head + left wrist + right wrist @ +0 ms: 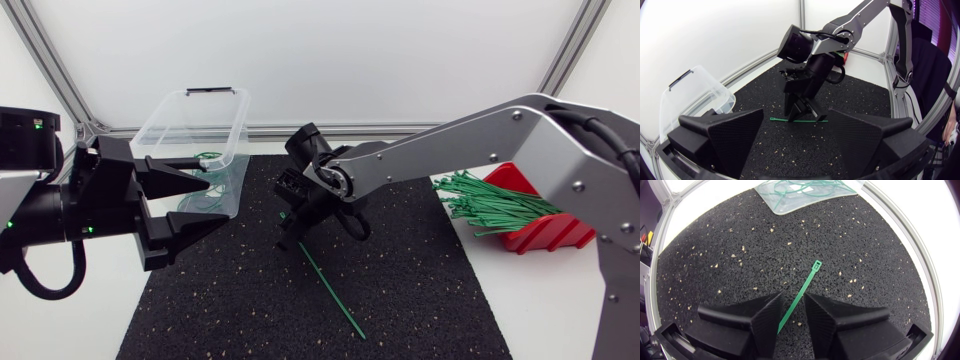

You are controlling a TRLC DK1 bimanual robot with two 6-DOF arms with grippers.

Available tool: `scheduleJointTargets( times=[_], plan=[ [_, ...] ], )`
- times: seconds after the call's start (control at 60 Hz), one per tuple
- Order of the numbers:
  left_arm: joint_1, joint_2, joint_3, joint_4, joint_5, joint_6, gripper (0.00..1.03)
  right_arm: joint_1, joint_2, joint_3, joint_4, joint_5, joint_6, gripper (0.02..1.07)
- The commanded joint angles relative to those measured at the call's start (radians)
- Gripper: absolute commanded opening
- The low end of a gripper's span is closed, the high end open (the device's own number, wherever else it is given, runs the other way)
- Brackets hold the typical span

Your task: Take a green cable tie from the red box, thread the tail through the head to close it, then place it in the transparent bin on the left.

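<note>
On the white bench (pixel 550 300), over its black mat (pixel 230 310) and beside the transparent bin (pixel 190 110), we are holding our left gripper (pixel 215 195) with fingers (pixel 170 175) wide and empty. Our right gripper (pixel 794 297) is standing with fingers narrowly apart astride the green cable tie (pixel 807 282) lying there, hiding its middle.

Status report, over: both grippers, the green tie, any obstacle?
Report: left gripper open beside transparent bin. Right gripper open, low on mat, green cable tie between its fingers, straight, unthreaded. In the way: only left gripper, close before bin.
</note>
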Motion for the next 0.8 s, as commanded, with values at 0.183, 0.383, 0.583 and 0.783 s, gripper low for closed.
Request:
scheduleJointTargets(
  times=[0.183,0.383,0.583,0.783],
  plan=[
    [0.027,-0.021,-0.030,-0.016,0.015,0.038,0.91,0.020,0.105,0.090,-0.053,0.055,0.054,0.38],
    [0.031,-0.029,-0.030,-0.016,0.017,0.038,0.91,0.012,0.126,0.099,-0.060,0.080,0.071,0.38],
    [0.036,-0.033,-0.028,-0.016,0.017,0.038,0.91,0.009,0.152,0.107,-0.089,0.104,0.083,0.26],
    [0.050,-0.033,-0.033,-0.016,0.038,0.038,0.91,0.007,0.178,0.109,-0.125,0.124,0.094,0.22]
  ],
)
